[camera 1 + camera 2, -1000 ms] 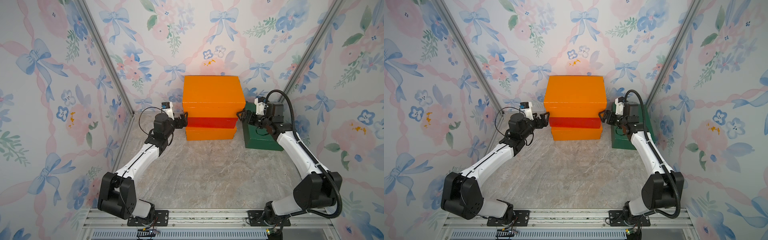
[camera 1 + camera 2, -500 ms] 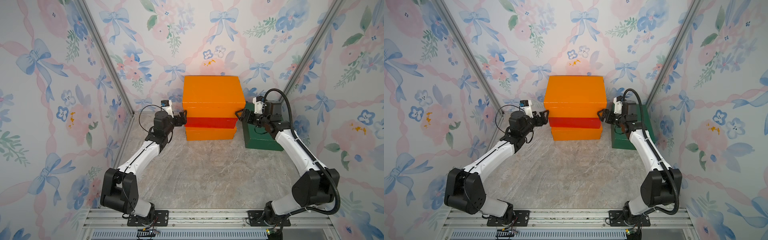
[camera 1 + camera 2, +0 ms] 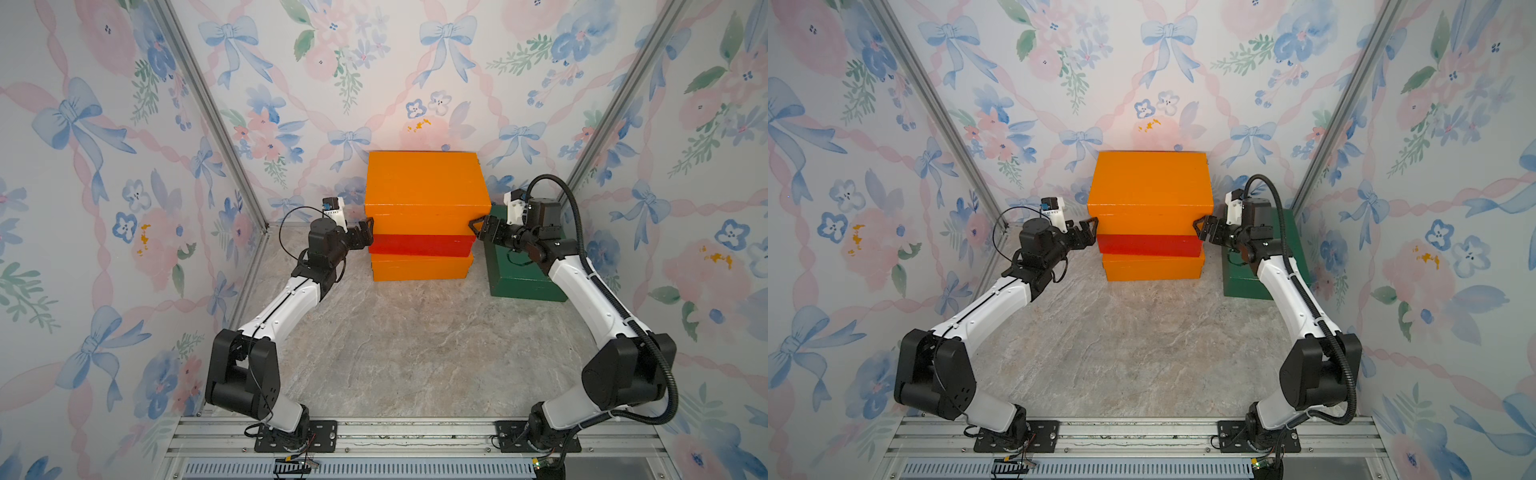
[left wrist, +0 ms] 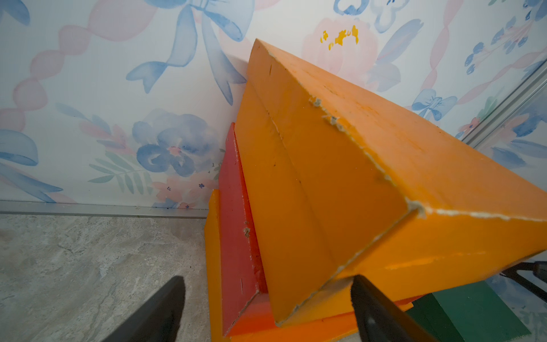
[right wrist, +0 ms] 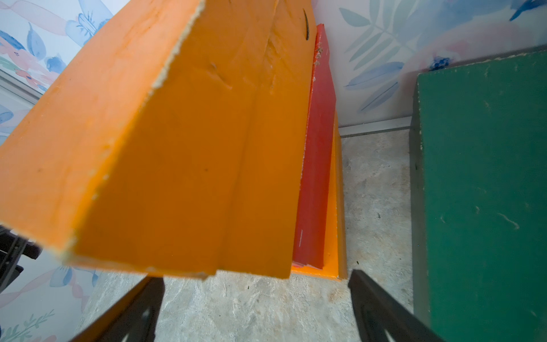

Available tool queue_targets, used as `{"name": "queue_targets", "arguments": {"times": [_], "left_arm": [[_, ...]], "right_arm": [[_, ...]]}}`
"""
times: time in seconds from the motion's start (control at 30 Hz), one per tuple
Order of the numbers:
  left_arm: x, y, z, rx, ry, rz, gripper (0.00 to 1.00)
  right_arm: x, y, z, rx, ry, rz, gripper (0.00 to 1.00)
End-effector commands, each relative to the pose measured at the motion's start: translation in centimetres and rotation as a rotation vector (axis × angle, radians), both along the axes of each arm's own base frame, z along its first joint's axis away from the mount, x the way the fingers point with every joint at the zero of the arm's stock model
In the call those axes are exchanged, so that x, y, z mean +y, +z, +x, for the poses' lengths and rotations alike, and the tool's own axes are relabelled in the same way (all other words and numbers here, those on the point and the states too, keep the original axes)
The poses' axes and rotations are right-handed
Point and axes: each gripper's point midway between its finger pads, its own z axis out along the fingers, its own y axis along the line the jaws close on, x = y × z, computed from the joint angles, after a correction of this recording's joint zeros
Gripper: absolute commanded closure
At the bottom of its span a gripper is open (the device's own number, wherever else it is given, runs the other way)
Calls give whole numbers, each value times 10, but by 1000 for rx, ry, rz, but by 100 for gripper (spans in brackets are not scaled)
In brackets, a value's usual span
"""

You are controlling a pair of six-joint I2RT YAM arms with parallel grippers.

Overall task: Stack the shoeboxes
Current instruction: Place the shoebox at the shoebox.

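Green shoebox [image 3: 519, 286] partly hidden behind right arm [image 3: 582, 280]

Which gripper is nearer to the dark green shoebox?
Right. The right gripper is at the end of the stack that faces the dark green shoebox, close above it; the left gripper is at the stack's opposite end.

Four painted, lidded cardboard shoeboxes stand on the grey stone-patterned floor [image 3: 415, 353]. Two are orange: the upper orange box [image 3: 424, 183] and the lower orange box [image 3: 419, 268], both in the pile at 12 o'clock. One red box [image 3: 419, 245] lies between them, so the pile counts three. One dark green box [image 3: 523, 282] stands alone at 2 o'clock. There are two white-and-black robot arms: the left arm [image 3: 286, 299] is based at 7 o'clock and the right arm [image 3: 582, 282] at 5 o'clock. There are two black grippers, one per arm: the left gripper [image 3: 365, 232] and the right gripper [image 3: 478, 228].
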Motion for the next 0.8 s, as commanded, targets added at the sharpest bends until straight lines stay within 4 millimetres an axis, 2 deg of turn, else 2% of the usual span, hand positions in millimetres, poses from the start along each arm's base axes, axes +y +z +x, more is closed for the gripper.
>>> {"name": "queue_targets", "arguments": {"times": [0.0,0.77], "left_arm": [[2,10,7,-29,-5,11,10],[9,8,17,-22,8,13,12]], "right_arm": [[5,6,5,-10,6,-1,3],[9,8,8,-14,16,-7,3]]}}
